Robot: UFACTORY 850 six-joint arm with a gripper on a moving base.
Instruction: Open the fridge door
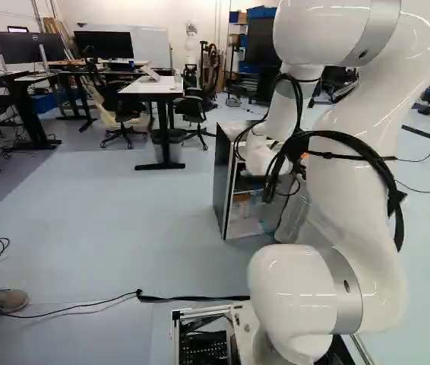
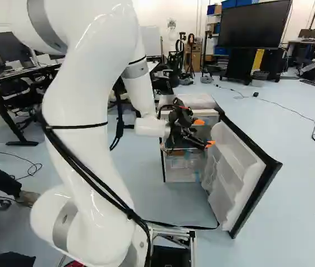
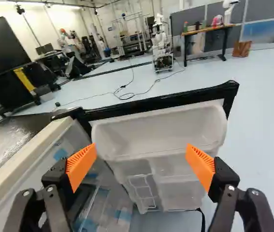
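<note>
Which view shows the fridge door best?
The right base view: there the fridge door stands open, nearly unobstructed. The wrist view shows its shelves beyond the jaws; in the left base view, the arm hides most.

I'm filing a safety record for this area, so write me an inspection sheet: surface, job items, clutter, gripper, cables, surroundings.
surface: pale floor, with the fridge standing on it
job items: fridge door wide open, door bins showing; clear drawers inside
clutter: nothing seen on the floor between the fridge and the base
gripper: open, fingers apart at the door's inner side; contact cannot be told
cables: black cable across the floor ahead of the base; others strapped along the arm
surroundings: desks, a large screen and another robot farther off
</note>
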